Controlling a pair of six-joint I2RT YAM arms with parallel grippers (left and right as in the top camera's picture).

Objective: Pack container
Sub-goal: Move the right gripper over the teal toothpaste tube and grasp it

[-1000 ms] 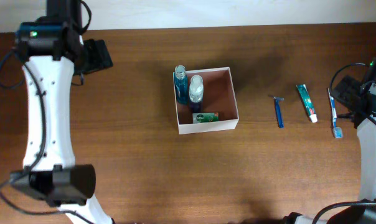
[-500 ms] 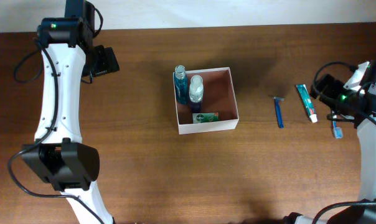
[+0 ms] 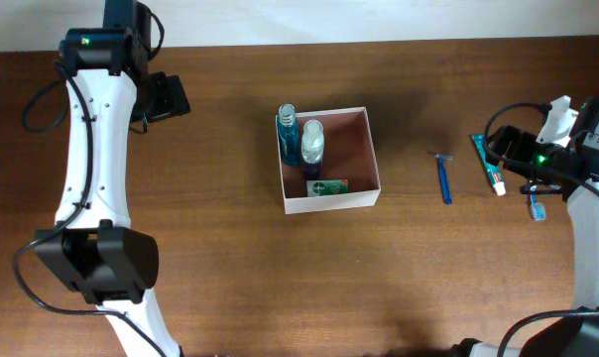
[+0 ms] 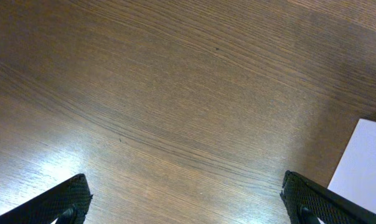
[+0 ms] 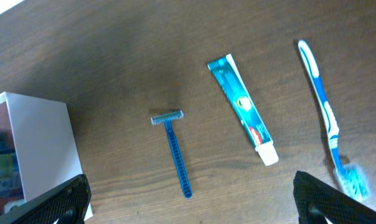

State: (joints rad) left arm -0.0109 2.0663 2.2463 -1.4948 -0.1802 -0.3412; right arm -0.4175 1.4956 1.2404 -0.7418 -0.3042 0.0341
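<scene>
The container (image 3: 331,201), a white-walled box with a reddish-brown inside, sits mid-table. It holds a blue bottle (image 3: 289,137), a white-capped bottle (image 3: 311,142) and a small green box (image 3: 327,185). To its right lie a blue razor (image 3: 443,178), a teal toothpaste tube (image 3: 489,164) and a blue toothbrush (image 3: 534,188), the brush partly under my right arm. My right gripper (image 3: 508,149) hovers open above the toothpaste (image 5: 243,112), with the razor (image 5: 173,149) and toothbrush (image 5: 325,112) in its view. My left gripper (image 3: 164,97) is open and empty, far left of the box.
The left wrist view shows bare wood and a corner of the container's white wall (image 4: 362,162) at the right edge. The right wrist view catches the box wall (image 5: 45,149) at its left. The table's back edge runs along the top of the overhead view.
My right arm has moved left, from the table's right edge to above the toothpaste and toothbrush. The left arm swung a little right early on, then held still.
</scene>
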